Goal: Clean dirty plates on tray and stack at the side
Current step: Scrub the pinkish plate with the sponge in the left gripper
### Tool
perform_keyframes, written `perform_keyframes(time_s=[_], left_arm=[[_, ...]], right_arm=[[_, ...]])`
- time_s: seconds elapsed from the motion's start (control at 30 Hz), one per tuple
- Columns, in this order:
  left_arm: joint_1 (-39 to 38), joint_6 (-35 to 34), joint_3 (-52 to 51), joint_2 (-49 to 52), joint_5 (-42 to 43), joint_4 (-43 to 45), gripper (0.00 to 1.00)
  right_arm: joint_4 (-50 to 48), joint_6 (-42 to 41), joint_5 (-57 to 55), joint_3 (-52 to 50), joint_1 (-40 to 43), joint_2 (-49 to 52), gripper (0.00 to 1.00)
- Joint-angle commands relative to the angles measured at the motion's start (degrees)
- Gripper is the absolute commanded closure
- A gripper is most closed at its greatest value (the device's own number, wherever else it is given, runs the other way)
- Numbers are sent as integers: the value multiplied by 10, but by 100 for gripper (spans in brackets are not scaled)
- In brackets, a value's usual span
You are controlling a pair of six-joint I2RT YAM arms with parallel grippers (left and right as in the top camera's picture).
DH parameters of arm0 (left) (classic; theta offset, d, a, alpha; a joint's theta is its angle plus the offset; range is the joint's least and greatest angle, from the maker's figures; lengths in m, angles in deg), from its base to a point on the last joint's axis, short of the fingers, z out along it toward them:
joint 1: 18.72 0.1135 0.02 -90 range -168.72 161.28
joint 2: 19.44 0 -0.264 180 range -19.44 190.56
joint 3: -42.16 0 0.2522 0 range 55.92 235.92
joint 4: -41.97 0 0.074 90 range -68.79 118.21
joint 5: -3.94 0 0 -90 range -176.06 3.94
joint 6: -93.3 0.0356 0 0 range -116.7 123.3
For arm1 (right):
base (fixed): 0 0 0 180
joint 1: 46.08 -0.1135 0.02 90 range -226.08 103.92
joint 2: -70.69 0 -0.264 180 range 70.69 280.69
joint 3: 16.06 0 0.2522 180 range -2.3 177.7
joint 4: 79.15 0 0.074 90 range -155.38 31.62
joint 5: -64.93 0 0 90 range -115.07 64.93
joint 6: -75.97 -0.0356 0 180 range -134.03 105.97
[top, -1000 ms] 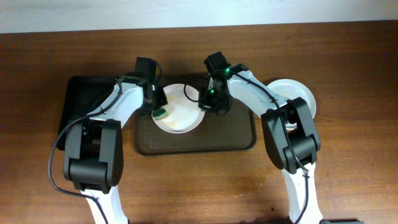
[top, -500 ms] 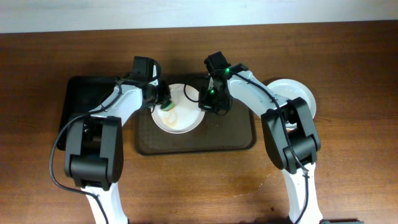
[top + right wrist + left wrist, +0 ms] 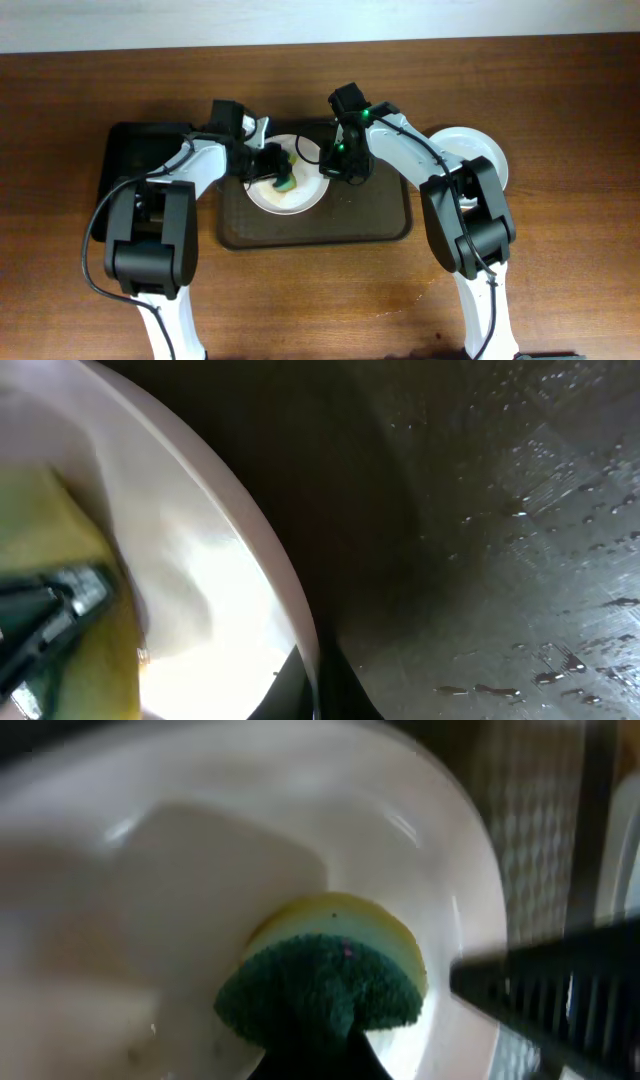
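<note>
Green-and-yellow sponge clamped in the left fingers presses the white plate, right fingers pinching its rim opposite.

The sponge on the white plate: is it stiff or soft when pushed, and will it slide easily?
Probably soft: the sponge looks like foam with a rough green pad, so it should squash under the left hand and weigh little. It may slide easily, since the plate looks smooth and glossy.
</note>
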Motion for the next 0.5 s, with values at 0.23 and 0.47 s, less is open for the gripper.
perform_keyframes(time_s=[0.23, 0.47], left_arm=[[-2, -154, -50, 83, -471, -154, 99], [-1, 87, 37, 83, -92, -292, 99]], right_arm=[[8, -5, -48, -17, 8, 16, 96], [15, -2, -43, -17, 7, 16, 96]])
